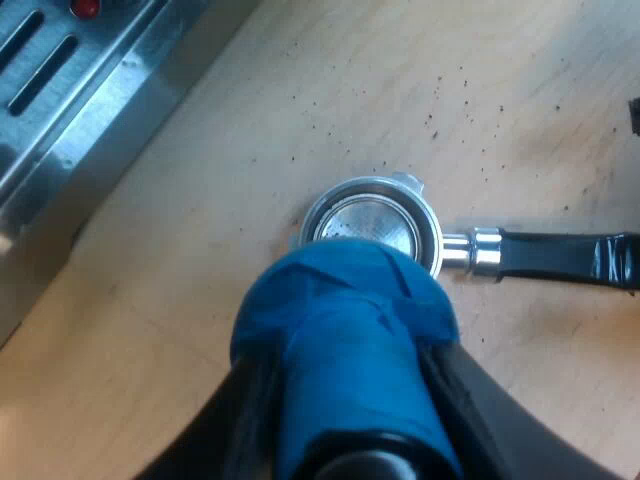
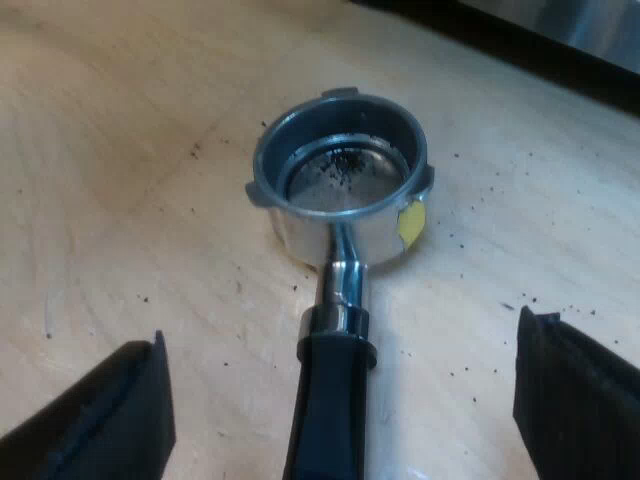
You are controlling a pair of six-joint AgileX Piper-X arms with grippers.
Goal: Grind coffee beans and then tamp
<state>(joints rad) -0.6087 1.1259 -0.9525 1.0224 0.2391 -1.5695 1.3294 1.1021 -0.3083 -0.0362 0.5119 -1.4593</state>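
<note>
My left jaws clench the blue tamper, hiding the near rim of the metal holder lying on the bench, few grounds inside, its handle end cut off between my released right jaws.

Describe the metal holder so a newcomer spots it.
From the espresso machine, look onto the grounds-speckled wooden table. The metal holder lies loose: a steel basket on a dark handle. Its yellow tag sets it apart from the blue tamper.

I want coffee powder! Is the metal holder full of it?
No, the metal holder shows bare metal inside, with only a few dark specks.
</note>
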